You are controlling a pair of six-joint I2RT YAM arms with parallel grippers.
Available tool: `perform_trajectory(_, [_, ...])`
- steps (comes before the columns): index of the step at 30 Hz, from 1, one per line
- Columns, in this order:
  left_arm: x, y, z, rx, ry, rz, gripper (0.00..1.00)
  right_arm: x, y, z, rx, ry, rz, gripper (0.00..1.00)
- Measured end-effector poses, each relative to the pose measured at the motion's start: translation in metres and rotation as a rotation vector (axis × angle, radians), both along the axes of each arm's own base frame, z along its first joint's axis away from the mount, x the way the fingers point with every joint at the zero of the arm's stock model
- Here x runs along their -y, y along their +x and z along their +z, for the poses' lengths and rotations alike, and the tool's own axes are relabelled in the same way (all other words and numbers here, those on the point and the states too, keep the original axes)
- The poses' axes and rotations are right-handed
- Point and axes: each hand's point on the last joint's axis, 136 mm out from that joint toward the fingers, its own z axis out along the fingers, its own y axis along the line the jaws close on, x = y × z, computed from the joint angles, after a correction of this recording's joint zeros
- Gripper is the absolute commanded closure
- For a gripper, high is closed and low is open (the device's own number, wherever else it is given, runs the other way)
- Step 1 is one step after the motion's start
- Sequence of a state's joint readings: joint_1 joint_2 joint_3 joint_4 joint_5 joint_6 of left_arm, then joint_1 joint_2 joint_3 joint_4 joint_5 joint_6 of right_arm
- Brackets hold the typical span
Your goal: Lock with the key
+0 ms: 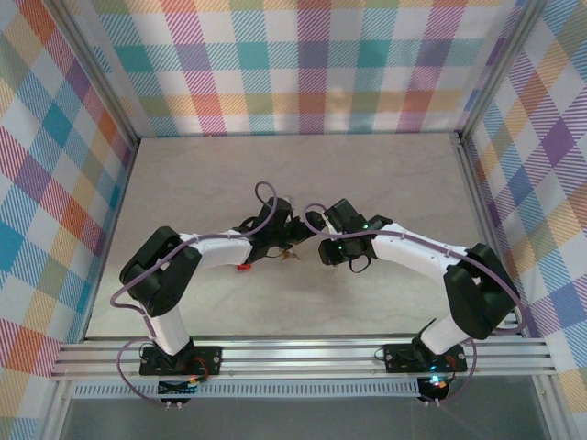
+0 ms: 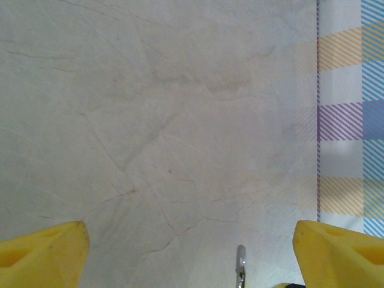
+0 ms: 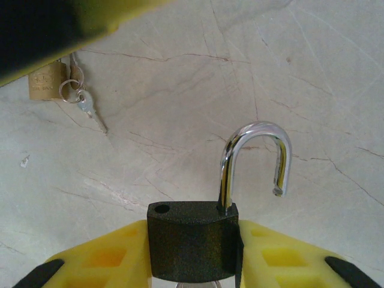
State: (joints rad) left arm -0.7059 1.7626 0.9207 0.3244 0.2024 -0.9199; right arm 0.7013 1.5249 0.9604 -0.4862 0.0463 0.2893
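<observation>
My right gripper (image 3: 192,255) is shut on a black padlock (image 3: 187,231), its yellow fingers (image 3: 114,258) pressing both sides of the body. The chrome shackle (image 3: 255,153) stands open, its free end swung clear of the hole in the body's top. A sliver of silver metal shows under the body at the frame's bottom edge; I cannot tell whether it is the key. My left gripper (image 2: 189,240) is open, its yellow fingers (image 2: 45,252) wide apart over the table. A thin silver metal tip (image 2: 240,267) pokes up between them. In the top view, left gripper (image 1: 275,226) and right gripper (image 1: 332,240) nearly meet mid-table.
A small brass padlock (image 3: 45,81) with a ring and a small key (image 3: 90,108) lies on the pale marbled table (image 3: 180,90), partly under the left gripper. Checked cloth walls (image 1: 303,64) enclose the table. A small red item (image 1: 243,267) sits below the left forearm.
</observation>
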Motion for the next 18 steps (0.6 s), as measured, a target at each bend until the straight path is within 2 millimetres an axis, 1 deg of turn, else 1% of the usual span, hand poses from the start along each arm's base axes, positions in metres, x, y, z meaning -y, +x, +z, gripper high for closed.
perform_trajectory(3, [0.008, -0.003, -0.001, -0.007, -0.018, -0.014, 0.21, 0.0, -0.001, 0.002, 0.002, 0.008, 0.003, 0.66])
perform_trajectory(9, [0.021, -0.009, -0.013, -0.042, -0.022, -0.038, 0.3, -0.003, -0.001, 0.009, 0.022, 0.031, 0.016, 0.66])
perform_trajectory(13, [0.028, -0.012, -0.012, -0.049, -0.046, -0.053, 0.35, -0.004, -0.002, 0.009, 0.021, 0.041, 0.021, 0.66])
perform_trajectory(15, [0.031, -0.012, -0.01, -0.049, -0.062, -0.056, 0.41, -0.005, -0.003, 0.009, 0.018, 0.044, 0.024, 0.66])
perform_trajectory(18, [0.035, -0.011, -0.007, -0.049, -0.089, -0.058, 0.53, -0.005, -0.003, 0.009, 0.017, 0.046, 0.027, 0.66])
